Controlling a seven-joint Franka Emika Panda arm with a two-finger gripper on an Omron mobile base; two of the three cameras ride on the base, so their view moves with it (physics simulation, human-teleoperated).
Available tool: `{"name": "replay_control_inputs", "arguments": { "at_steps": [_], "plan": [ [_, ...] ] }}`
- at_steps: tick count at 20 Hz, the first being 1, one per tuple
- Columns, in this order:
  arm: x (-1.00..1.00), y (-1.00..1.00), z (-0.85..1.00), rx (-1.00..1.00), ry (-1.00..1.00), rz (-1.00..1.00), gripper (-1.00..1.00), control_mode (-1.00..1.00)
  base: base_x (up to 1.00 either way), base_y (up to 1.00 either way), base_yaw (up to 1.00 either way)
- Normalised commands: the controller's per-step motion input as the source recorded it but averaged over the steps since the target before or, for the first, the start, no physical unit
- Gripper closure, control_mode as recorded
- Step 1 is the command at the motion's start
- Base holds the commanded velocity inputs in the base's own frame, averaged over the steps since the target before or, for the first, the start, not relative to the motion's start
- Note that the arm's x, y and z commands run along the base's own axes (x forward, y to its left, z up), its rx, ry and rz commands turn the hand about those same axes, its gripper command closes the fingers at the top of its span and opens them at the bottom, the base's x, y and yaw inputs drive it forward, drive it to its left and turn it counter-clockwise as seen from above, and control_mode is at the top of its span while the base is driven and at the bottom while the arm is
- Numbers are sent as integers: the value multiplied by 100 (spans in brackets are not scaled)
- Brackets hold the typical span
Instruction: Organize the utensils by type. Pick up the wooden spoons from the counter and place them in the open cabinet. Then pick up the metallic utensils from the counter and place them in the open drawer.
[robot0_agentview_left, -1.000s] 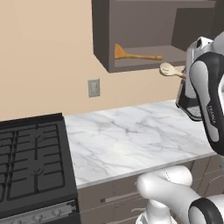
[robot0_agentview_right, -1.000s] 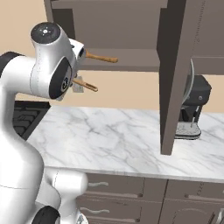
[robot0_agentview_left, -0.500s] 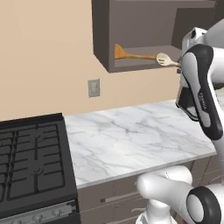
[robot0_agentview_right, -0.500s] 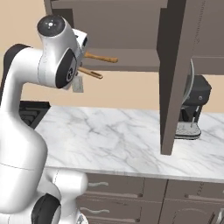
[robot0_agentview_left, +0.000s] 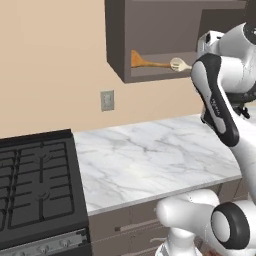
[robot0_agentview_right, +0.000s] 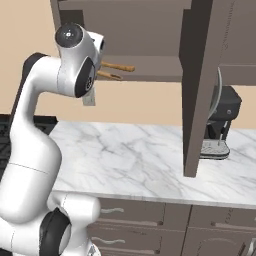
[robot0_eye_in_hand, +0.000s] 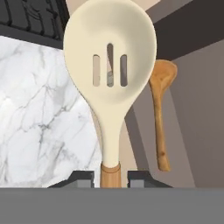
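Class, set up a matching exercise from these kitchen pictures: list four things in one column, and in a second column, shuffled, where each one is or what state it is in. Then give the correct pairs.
Column one:
1. slotted spoon with pale bowl
2. longer wooden spoon
3. coffee machine
4. stove

Column two:
A. stands on the marble counter, past the open cabinet door
B. lies on the shelf of the open cabinet
C. sits left of the counter, with black grates
D. clamped by its orange-brown handle in the gripper

Pairs: 1-D, 2-B, 3-A, 4-C
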Motion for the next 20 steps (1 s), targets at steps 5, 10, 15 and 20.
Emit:
{"name": "replay_control_inputs", "arguments": {
  "at_steps": [5, 10, 15, 20],
  "plan": [
    [65, 0, 0, -16, 1, 17, 100, -100, 0, 0, 0],
    [37, -1, -2, -8, 0, 27, 100, -100, 0, 0, 0],
    [26, 0, -12, 0, 3, 14, 100, -100, 0, 0, 0],
    [32, 0, -6, 0, 7, 1, 100, -100, 0, 0, 0]
  ]
}}
